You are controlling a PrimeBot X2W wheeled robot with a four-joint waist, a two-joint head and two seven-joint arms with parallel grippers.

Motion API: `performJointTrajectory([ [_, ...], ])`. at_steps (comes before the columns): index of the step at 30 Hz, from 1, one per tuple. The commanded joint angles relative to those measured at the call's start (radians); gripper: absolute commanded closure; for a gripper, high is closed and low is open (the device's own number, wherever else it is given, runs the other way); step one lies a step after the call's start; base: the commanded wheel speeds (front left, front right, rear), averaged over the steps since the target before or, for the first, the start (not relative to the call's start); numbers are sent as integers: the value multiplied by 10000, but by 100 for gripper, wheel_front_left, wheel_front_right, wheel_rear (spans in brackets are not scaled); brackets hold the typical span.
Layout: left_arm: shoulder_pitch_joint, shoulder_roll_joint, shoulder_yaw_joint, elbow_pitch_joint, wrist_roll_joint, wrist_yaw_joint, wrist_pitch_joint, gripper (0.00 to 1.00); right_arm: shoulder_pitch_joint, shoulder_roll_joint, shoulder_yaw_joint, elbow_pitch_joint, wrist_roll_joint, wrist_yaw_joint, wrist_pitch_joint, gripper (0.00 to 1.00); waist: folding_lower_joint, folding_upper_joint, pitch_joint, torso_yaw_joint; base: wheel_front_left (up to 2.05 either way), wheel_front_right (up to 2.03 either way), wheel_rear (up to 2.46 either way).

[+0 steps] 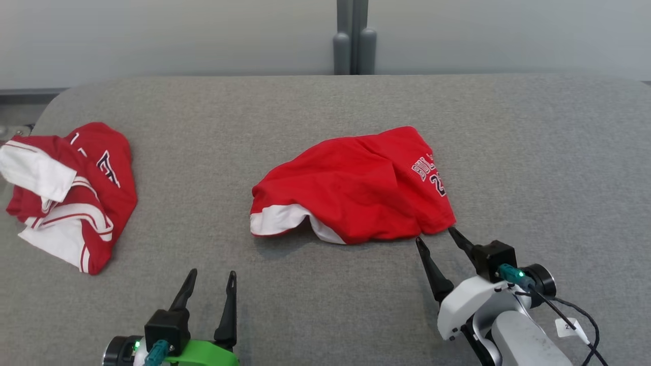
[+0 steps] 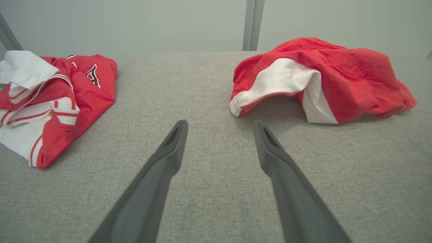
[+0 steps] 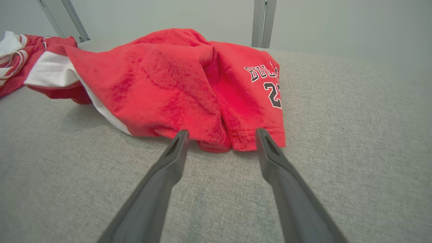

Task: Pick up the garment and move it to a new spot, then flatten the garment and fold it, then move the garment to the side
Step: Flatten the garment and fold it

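Barely started — shorts (image 1: 356, 188) not grabbed yet
Head view: they sit crumpled, middle of the tabletop (image 1: 325, 101), right gripper (image 1: 434, 234) spread at their near-right corner. Left wrist: left gripper (image 2: 221, 123) spread, empty, by the front edge. Right wrist: hem just off the fingertips (image 3: 178, 145) — lifting, flattening, folding all left.
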Motion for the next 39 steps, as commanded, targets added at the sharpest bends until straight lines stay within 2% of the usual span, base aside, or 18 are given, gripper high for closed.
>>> performJointTrajectory([
  [1,-204,20,-85,17,-40,-26,-1,0,-218,-38,-10,184,7,-17,-32,0,0,0,437,551,0,0,0],
  [7,-436,16,-389,99,-160,-26,-1,0,-774,-55,-74,932,-32,-17,-32,0,0,0,814,1186,0,0,0],
  [12,-498,15,-497,330,-344,15,-1,0,-969,-31,-226,1310,-54,-17,-31,0,0,0,962,1445,0,0,0],
  [13,-540,16,-501,375,-376,-7,-1,0,-990,-25,-179,1381,-75,-16,-31,10,0,0,978,1459,0,0,0],
  [14,-565,18,-482,418,-426,-10,-1,0,-991,-24,-198,1468,-44,-17,-31,51,0,0,995,1463,0,0,0],
  [15,-572,16,-481,446,-432,-9,-1,0,-1022,-31,-235,1491,-20,-17,-31,63,0,0,1007,1459,0,0,0],
  [16,-576,14,-490,454,-438,-10,-3,0,-1059,-23,-245,1469,-26,-17,-31,84,0,0,1018,1444,0,0,0],
  [17,-578,16,-480,457,-438,-4,-1,0,-1072,-13,-229,1462,-19,-16,-31,100,0,0,1022,1411,0,0,0],
  [23,-570,16,-498,537,-484,-79,-1,0,-847,12,-409,413,426,-16,-32,100,0,0,895,1054,0,0,0],
  [27,-319,16,-407,727,-506,-84,-1,0,-620,30,20,-772,850,-16,-32,100,0,0,631,533,0,0,0],
  [32,-253,17,-585,892,-716,-153,-1,0,-965,-495,458,-1850,1308,-17,-32,100,0,0,442,28,0,0,0],
  [37,-468,20,-905,928,-792,-168,-3,0,-1557,-945,414,-1644,1554,-17,-31,100,0,0,484,28,0,0,0],
  [39,-615,23,-1108,936,-819,-185,-3,0,-1990,-1178,324,-1261,1445,-17,-31,100,0,0,579,247,0,0,0],
])
